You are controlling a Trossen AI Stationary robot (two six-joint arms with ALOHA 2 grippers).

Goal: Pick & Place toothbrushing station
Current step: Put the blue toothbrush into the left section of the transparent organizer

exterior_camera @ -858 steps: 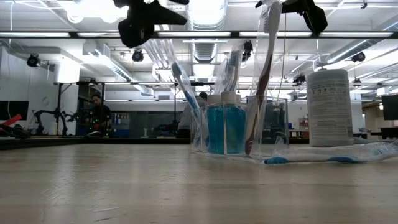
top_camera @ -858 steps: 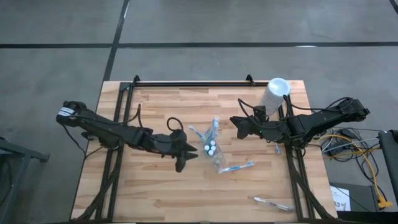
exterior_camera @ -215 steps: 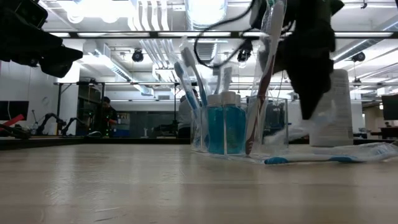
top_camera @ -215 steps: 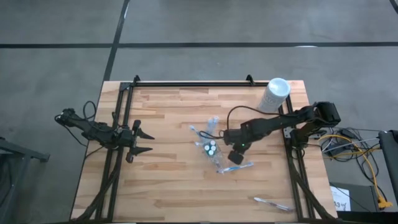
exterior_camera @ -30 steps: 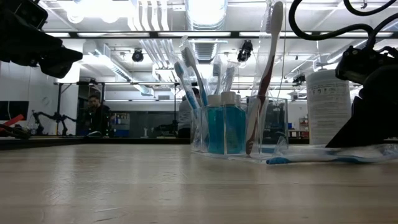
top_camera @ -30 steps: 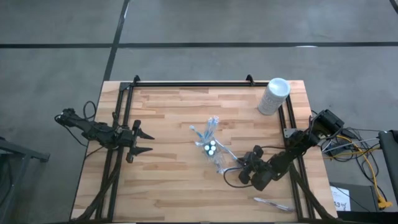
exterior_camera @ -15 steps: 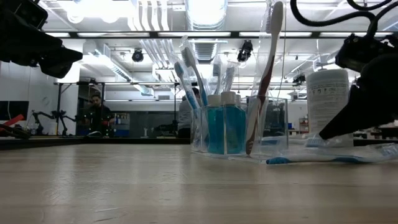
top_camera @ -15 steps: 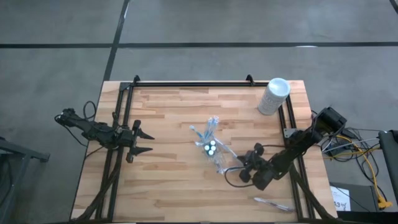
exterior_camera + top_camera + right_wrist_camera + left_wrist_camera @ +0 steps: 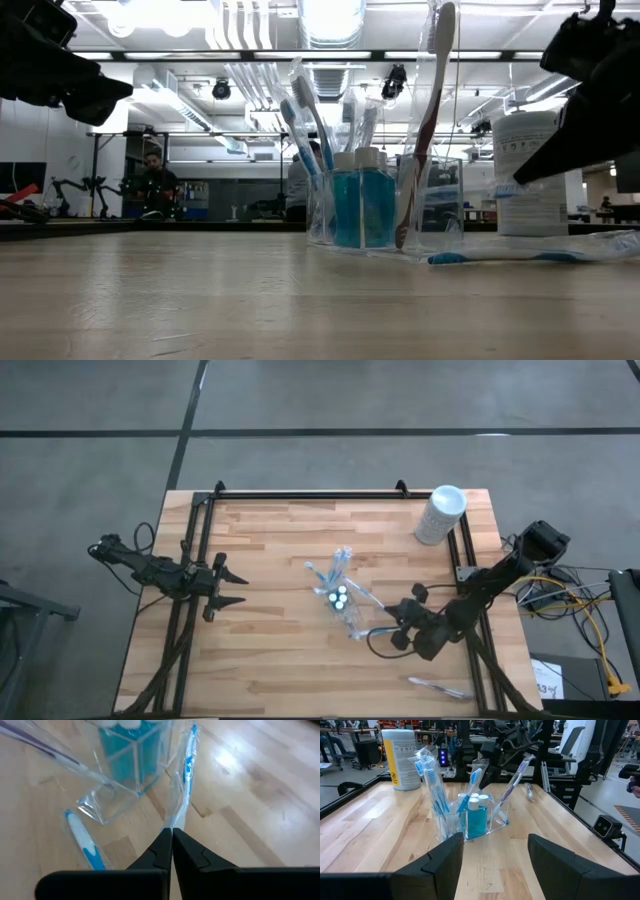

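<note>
The toothbrushing station (image 9: 340, 598) stands mid-table: a clear holder (image 9: 470, 815) with blue white-capped tubes and wrapped toothbrushes upright in it. My right gripper (image 9: 392, 623) is just right of it, raised off the table and shut on the clear wrapper of a blue-and-white toothbrush (image 9: 189, 765). Another wrapped toothbrush (image 9: 82, 840) lies flat on the table beside the holder. My left gripper (image 9: 232, 588) waits open at the table's left side, facing the station. My right gripper pinches the near end of the toothbrush's clear wrapper (image 9: 172, 826) between its two shut fingers. The fingers slant down from the table's right, roughly in line with the brush. The brush runs away from the fingers toward the holder; whether its far end rests on anything, I cannot tell.
A tall white cylinder (image 9: 440, 512) stands at the far right corner. One more wrapped toothbrush (image 9: 440, 687) lies near the front right edge. Bare wood lies between my left gripper and the station.
My right gripper has risen from the table beside the station, rolling a little, and has carried the wrapper's pinched end up with it. The toothbrush lying flat on the table has stayed where it was.
</note>
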